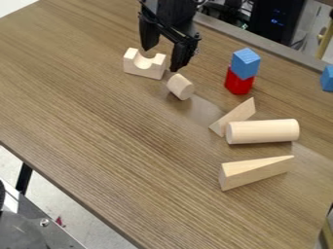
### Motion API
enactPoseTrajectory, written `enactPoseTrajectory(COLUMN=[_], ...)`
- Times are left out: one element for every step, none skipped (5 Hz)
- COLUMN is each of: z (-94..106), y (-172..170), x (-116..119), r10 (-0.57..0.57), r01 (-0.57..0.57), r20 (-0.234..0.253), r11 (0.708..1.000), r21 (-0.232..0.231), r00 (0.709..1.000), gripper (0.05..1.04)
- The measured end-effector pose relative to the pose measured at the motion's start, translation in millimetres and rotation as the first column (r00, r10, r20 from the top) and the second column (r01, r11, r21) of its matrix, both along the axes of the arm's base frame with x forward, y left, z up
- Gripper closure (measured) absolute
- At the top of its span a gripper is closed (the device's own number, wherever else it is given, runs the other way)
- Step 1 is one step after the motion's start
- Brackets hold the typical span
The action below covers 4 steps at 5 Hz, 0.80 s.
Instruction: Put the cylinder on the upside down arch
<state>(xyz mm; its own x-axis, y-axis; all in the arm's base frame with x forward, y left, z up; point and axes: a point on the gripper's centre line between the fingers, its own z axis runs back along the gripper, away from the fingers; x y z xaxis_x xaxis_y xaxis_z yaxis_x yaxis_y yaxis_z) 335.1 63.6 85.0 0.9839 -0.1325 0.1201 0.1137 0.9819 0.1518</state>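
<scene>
At the top of the camera view my gripper (160, 59) hangs over the table, its two fingers spread apart with nothing held between them. The upside down arch (144, 65), a pale wooden block with its curved hollow facing up, stands just below and behind the fingers. To its right a short wooden cylinder (181, 87) lies on the table, close to the tip of the right finger; whether they touch I cannot tell. A longer wooden cylinder (263, 131) lies on its side farther right.
A blue cube (246, 63) rests on a red block (238, 82) at the right. Wooden wedges (236, 116) lie beside and below the long cylinder. Another blue block (327, 79) is at the right edge. The wooden table (98, 126) extends toward the lower left.
</scene>
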Motion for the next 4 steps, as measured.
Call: enactPoseTrajectory(z=[-12.5, -17.2, -25.1, -25.3], y=[-0.7, -7.0, -10.5, -14.4], x=[-3.5, -3.5, -4.3, -3.6], r10=[0.002, -0.005, -0.003, -0.003], r01=[-0.002, 0.004, 0.001, -0.001], r20=[-0.038, -0.05, -0.071, -0.068], r11=[1.0, 1.0, 0.999, 0.999], r21=[-0.007, -0.019, -0.038, -0.053], r00=[0.999, 0.999, 0.997, 0.998], gripper=[0.083, 0.083, 0.083, 0.083])
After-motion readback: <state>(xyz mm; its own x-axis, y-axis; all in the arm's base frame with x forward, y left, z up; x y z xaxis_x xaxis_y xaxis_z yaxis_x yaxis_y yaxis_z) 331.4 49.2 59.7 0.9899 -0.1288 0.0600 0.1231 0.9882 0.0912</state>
